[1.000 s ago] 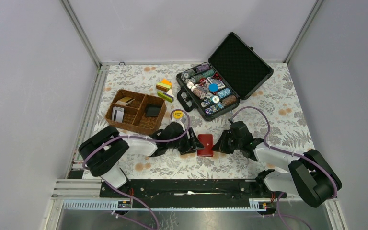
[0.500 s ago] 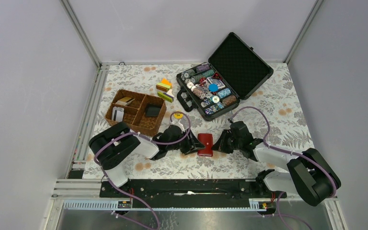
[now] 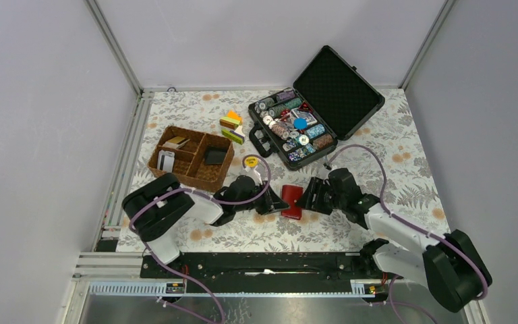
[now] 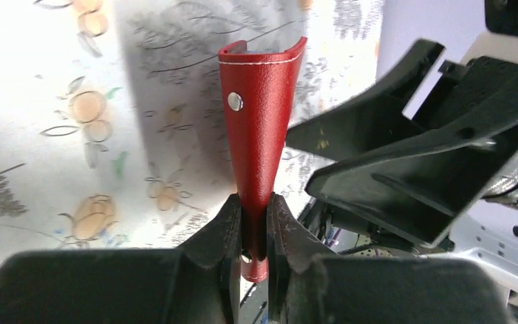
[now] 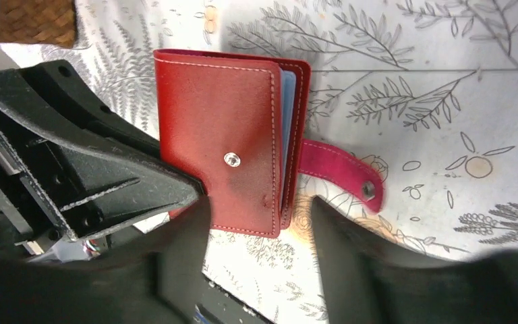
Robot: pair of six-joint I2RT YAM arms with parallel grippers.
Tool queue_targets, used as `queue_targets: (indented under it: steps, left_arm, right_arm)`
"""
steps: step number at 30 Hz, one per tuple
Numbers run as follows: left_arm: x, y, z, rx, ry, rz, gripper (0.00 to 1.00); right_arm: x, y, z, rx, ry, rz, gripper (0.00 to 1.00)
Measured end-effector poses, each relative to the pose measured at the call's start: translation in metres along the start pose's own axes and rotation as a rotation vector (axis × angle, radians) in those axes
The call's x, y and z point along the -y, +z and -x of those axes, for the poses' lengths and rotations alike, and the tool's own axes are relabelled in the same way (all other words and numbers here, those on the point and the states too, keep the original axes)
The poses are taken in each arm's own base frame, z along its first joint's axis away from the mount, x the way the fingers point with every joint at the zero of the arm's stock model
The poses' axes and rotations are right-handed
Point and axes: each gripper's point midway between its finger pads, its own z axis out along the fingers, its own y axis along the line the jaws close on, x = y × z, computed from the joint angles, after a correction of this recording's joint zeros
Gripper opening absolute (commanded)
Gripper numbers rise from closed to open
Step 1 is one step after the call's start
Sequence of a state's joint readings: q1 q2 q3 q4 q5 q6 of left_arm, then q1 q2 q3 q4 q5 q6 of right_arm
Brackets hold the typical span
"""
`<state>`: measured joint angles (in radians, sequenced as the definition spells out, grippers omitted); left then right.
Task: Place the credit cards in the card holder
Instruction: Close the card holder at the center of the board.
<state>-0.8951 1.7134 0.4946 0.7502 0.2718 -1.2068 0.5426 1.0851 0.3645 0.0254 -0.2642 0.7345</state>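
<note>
Your left jaws are clamped on the card holder [image 4: 260, 135]. In the left wrist view their two fingers [image 4: 222, 229] pinch its near edge. The red cover runs away from them and widens to the curved fold at the far end, with a snap stud on its face.

Your right jaws stand apart. In the right wrist view their blurred fingers [image 5: 371, 270] sit on either side of the holder's near edge without pressing it. Bare floral surface [image 5: 445, 81] shows between the holder and the right-hand finger. The holder is folded nearly closed there, with light blue pockets showing along its 3 o'clock edge. Its strap [image 5: 340, 172] hangs loose toward 3 o'clock, unsnapped.

From above, the card holder lies at about 6 o'clock from the surface's centre, tilted. The left jaws are at its 9 o'clock and the right jaws at its 3 o'clock. You cannot tell whether it touches the surface.

The credit cards [image 3: 166, 160] lie in the wicker basket [image 3: 206, 177] at the holder's 10 o'clock, well apart from it. A whitish one and a tan one are in the left compartments and a dark one is in the right. An open black case [image 3: 340, 91] of poker chips [image 3: 290, 128] sits at the holder's 1 o'clock. Small coloured blocks [image 3: 232, 126] lie between the basket and the case.
</note>
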Motion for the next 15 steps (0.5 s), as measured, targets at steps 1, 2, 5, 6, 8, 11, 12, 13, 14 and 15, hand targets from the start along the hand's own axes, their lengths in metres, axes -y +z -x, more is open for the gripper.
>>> queue_targets:
  steps: [1, 2, 5, 6, 8, 11, 12, 13, 14, 15]
  left_arm:
    - [0.005, -0.002, 0.001, 0.004, 0.017, -0.01, 0.0]
    - [0.01, -0.006, 0.003, 0.011, 0.038, -0.024, 0.0]
    - [0.038, -0.025, 0.009, 0.044, 0.125, -0.092, 0.0]
    - [0.051, -0.034, 0.012, 0.06, 0.161, -0.126, 0.0]
    - [0.075, -0.052, 0.015, 0.086, 0.231, -0.194, 0.0]
    - [0.101, -0.078, 0.017, 0.113, 0.337, -0.259, 0.0]
    - [0.106, -0.085, 0.016, 0.113, 0.363, -0.274, 0.0]
    - [0.11, -0.092, 0.013, 0.109, 0.393, -0.288, 0.0]
    - [0.114, -0.1, 0.01, 0.103, 0.423, -0.302, 0.0]
    - [0.117, -0.105, 0.008, 0.099, 0.444, -0.31, 0.0]
  right_arm:
    - [-0.003, -0.002, 0.004, 0.011, -0.003, 0.004, 0.81]
    - [-0.008, -0.007, 0.008, 0.021, -0.02, 0.009, 0.85]
    - [-0.032, -0.024, 0.033, 0.071, -0.081, 0.062, 0.91]
    - [-0.04, -0.03, 0.041, 0.084, -0.101, 0.083, 0.92]
    - [-0.058, -0.042, 0.055, 0.108, -0.147, 0.126, 0.94]
    - [-0.084, -0.06, 0.067, 0.117, -0.213, 0.216, 0.96]
    - [-0.094, -0.068, 0.07, 0.119, -0.238, 0.258, 0.96]
    - [-0.103, -0.075, 0.071, 0.119, -0.261, 0.3, 0.96]
    - [-0.112, -0.081, 0.071, 0.113, -0.281, 0.342, 0.95]
    - [-0.119, -0.085, 0.07, 0.104, -0.297, 0.379, 0.93]
